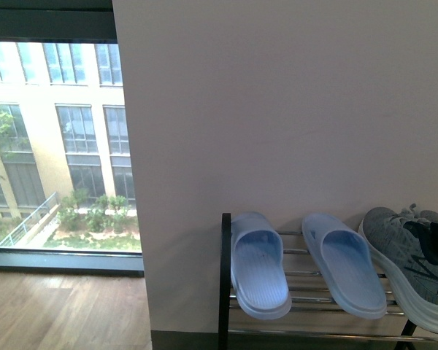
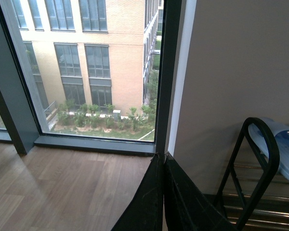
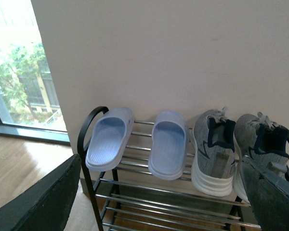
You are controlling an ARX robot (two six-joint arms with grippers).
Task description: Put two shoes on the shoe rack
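We read both grey knit white-soled sneakers (image 3: 211, 149) (image 3: 262, 144) parked at the right end of the black-framed chrome-bar shoe rack (image 3: 135, 166) beside the pale blue slides (image 3: 108, 137), so right gripper (image 3: 149, 197) is spread and empty, left gripper (image 2: 163, 192) pinched closed on nothing

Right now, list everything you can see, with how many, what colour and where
sneakers: two, grey knit with white soles and navy collars, side by side on the rack's top shelf, at its end far from the window
slides: two, pale blue, on the same shelf between the sneakers and the window end
rack: one, black frame with chrome bars, against the wall; lower shelves show nothing on them where visible
wall: one, off-white, behind the rack
window: one, dark frame, beside the wall, looking onto a tan building and shrubs
floor: light wood, below the window
left gripper: black, fingers together
right gripper: black, fingers wide apart, nothing between them
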